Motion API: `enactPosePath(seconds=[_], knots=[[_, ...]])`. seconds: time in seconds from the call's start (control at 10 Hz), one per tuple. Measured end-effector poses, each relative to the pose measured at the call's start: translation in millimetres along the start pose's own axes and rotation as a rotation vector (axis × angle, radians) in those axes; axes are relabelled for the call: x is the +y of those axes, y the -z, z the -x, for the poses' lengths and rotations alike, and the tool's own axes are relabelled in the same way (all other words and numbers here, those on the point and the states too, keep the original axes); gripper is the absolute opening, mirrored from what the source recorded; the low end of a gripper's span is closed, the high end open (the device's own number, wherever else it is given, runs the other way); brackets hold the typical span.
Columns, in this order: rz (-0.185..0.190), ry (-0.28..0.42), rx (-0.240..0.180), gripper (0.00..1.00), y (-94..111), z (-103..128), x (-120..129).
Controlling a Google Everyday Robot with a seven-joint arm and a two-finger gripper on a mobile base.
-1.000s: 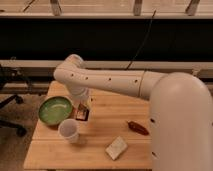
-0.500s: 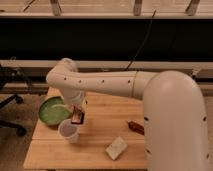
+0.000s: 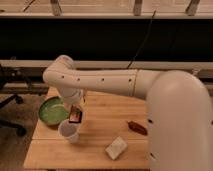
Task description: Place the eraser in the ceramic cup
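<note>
The eraser (image 3: pixel 75 116), a small dark block with a reddish-orange edge, hangs in my gripper (image 3: pixel 75 112) just above and to the right of the ceramic cup (image 3: pixel 68 131). The cup is small, white and round, and stands near the table's left front, right below the green bowl. My white arm reaches in from the right and bends down over the bowl's right side. The gripper is shut on the eraser, which sits close over the cup's rim.
A green bowl (image 3: pixel 51 111) stands at the table's left. A pale tan sponge-like block (image 3: pixel 116 148) lies front centre. A red pepper-shaped object (image 3: pixel 136 127) lies to the right. The wooden table (image 3: pixel 105 112) ends near the cup on the left. An office chair (image 3: pixel 7 107) stands at far left.
My arm has moved slightly left, carrying the eraser from beside the bowl to just over the cup's right rim.
</note>
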Motion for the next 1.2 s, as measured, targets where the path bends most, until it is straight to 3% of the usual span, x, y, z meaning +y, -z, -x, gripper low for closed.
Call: enactPosePath(seconds=[0.8,0.9,1.2], knots=[[-0.099,0.083,-0.049,0.01,6,43,-17],[-0.104,0.096,-0.053,0.05,6,46,-20],[-0.121,0.149,-0.074,0.37,2,59,-31]])
